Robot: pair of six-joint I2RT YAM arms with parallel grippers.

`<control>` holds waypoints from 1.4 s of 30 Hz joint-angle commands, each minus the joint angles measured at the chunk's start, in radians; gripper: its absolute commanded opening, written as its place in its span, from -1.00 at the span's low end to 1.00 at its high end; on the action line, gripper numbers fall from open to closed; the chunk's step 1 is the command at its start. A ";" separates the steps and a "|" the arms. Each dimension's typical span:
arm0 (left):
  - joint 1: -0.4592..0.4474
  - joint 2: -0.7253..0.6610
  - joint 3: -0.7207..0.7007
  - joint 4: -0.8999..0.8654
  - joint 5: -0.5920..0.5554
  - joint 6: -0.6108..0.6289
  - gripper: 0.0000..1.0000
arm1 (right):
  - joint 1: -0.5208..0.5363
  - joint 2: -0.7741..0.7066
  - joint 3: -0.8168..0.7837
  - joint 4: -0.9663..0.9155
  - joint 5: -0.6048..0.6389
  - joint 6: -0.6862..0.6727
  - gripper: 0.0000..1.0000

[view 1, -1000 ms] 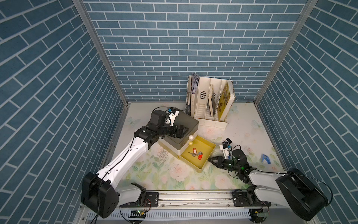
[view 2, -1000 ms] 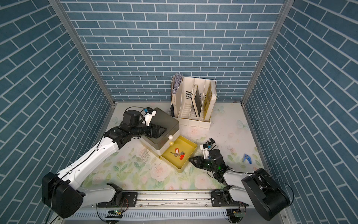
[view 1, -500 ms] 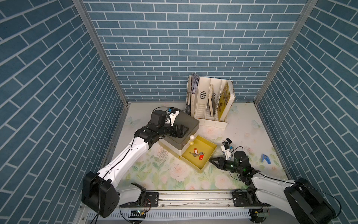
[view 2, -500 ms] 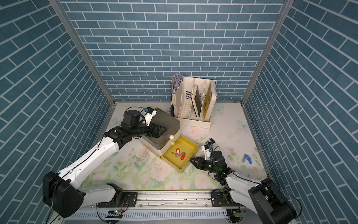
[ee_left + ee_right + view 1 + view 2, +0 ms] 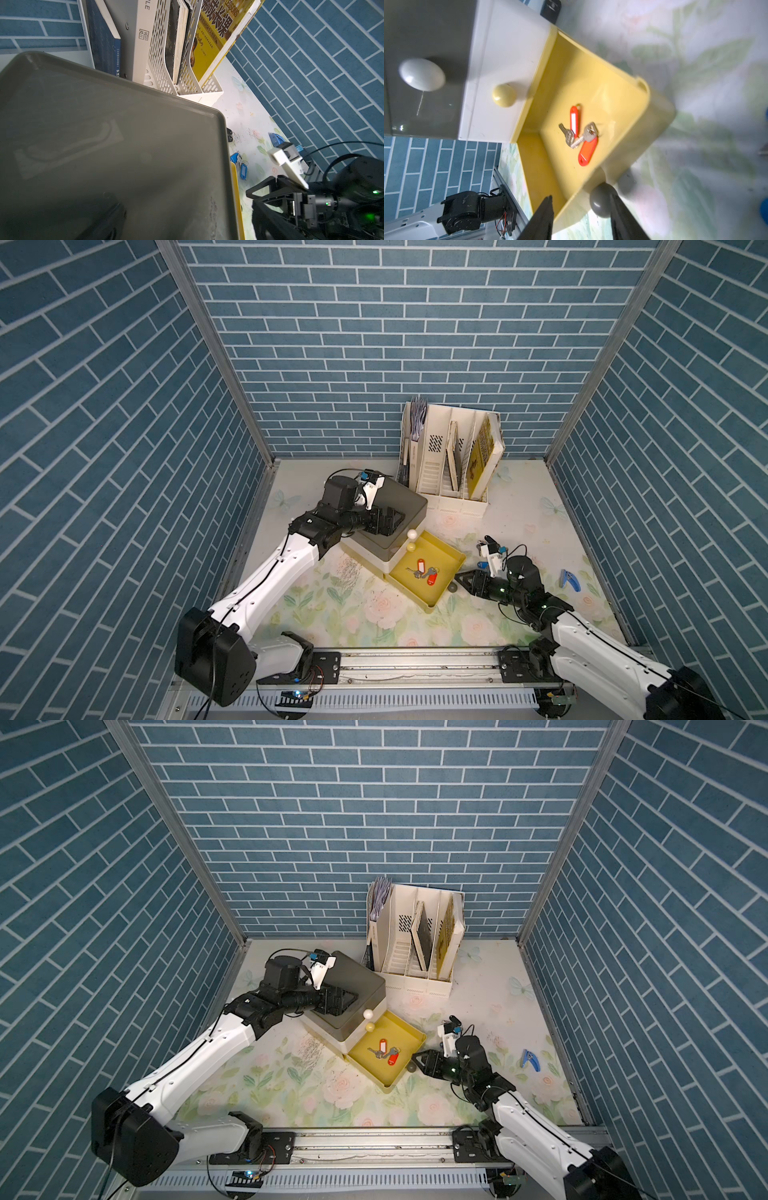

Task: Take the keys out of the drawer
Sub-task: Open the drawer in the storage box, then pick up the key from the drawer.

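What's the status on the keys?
Right gripper open around the grey knob; left gripper on cabinet top, jaws open. Red-tag keys lying in the open drawer; blue-tag keys out on the table. Nothing covers the keys.

Three key bunches were counted: red-tagged bunch (image 5: 579, 133), blue-tagged bunch (image 5: 243, 171), black-fobbed bunch (image 5: 229, 135). Drawer knobs numbered three: white knob (image 5: 422, 74), yellow knob (image 5: 504, 95), grey knob (image 5: 602, 202). One file rack (image 5: 451, 489) stood.
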 commanded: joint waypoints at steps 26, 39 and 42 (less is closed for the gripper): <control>0.009 -0.106 -0.022 -0.076 0.044 -0.036 0.99 | 0.186 0.757 0.806 -0.677 0.187 -0.495 0.01; 0.008 -0.094 -0.046 -0.068 0.052 -0.029 0.99 | 0.195 0.867 0.847 -0.685 0.231 -0.531 0.03; 0.009 -0.095 -0.047 -0.069 0.052 -0.028 1.00 | 0.196 0.891 0.854 -0.687 0.229 -0.538 0.03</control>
